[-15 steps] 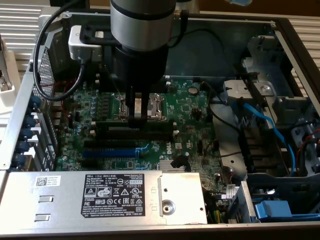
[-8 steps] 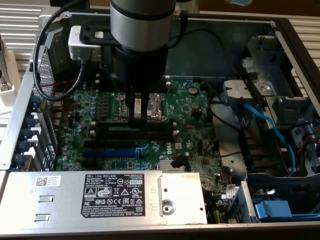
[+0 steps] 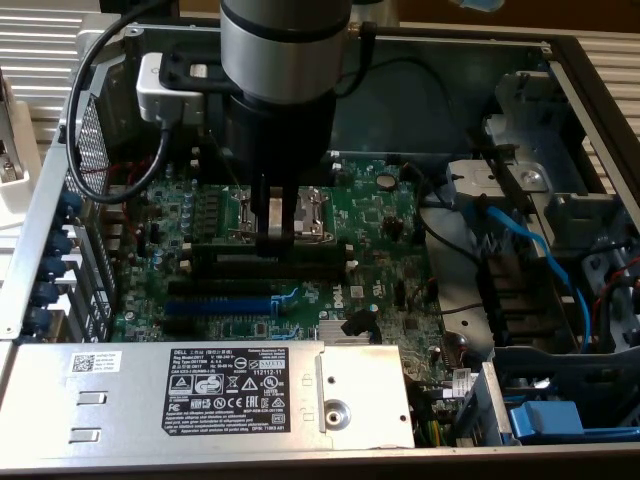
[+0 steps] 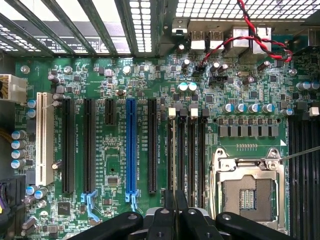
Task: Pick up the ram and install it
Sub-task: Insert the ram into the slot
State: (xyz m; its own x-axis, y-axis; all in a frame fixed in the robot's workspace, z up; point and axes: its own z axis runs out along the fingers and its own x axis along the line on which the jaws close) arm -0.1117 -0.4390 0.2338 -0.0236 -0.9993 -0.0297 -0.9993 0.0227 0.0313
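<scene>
Tool [image 3: 275,232] stands upright over the motherboard [image 3: 385,235] inside the open computer case [image 3: 560,60]. Its jaws are almost closed and pinch the ram [image 3: 315,252] at about mid-length, by the top edge. The wrist view agrees: both fingers [image 4: 166,219] sit close together, with a thin edge between them that I take for the ram [image 4: 175,165] seen along its length.

Location: the ram runs from the exterior view's left to its right, along the bank of memory slots [image 4: 192,160], just on the near side of the CPU socket [image 3: 305,205]. Whether its lower edge has entered a slot or sits just above it, I cannot tell; that strip is dark.

Step in hand, as I judge it: seating the stick.
- Keep the board upright and parallel to the slot, with no lean toward the socket.
- Line the notch up with the slot key before applying any load.
- The white end latches [image 4: 172,112] should be open.
- Press straight down. With a mid-length grip, one end may rock up, so check that both ends sit level.

Appearance: long, narrow green board with a row of black chips on the near face. The label is not made out.
</scene>
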